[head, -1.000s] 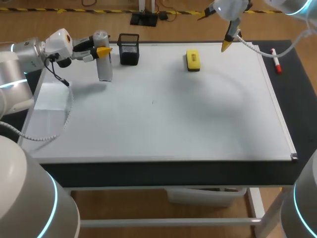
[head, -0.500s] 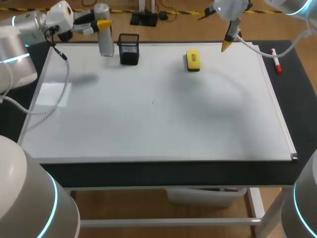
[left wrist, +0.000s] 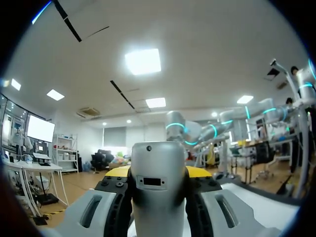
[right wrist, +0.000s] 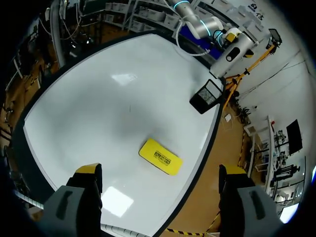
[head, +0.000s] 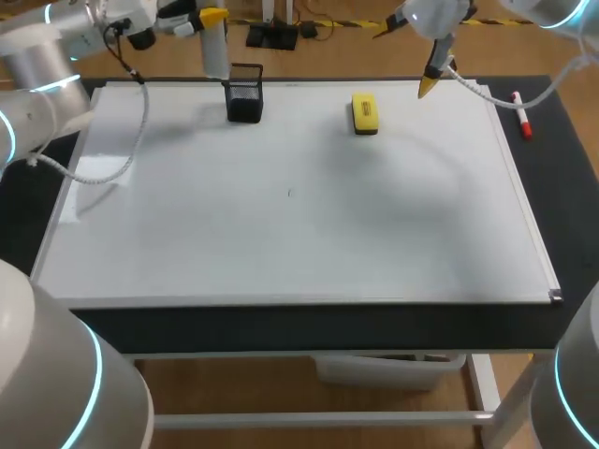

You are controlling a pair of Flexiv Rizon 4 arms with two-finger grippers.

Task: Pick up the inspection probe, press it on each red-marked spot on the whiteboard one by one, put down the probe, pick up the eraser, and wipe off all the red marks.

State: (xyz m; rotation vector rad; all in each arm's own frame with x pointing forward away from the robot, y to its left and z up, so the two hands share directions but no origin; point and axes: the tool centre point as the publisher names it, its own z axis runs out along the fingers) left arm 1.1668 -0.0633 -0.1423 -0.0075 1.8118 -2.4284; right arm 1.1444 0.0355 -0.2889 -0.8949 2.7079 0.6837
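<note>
In the last second the left arm has carried the inspection probe from above the whiteboard's left side back to its rear edge. There it hangs upright just beside the black mesh holder, with the left jaws clamped on its silver body. No red marks show, so I judge this the put-down; the right jaws, wide apart and empty, hover near the yellow eraser.

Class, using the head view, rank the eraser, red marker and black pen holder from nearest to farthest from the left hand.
1. pen holder, just beside the left hand, far left.
2. eraser, far edge, near the middle.
3. red marker, far right, just off the whiteboard.
</note>
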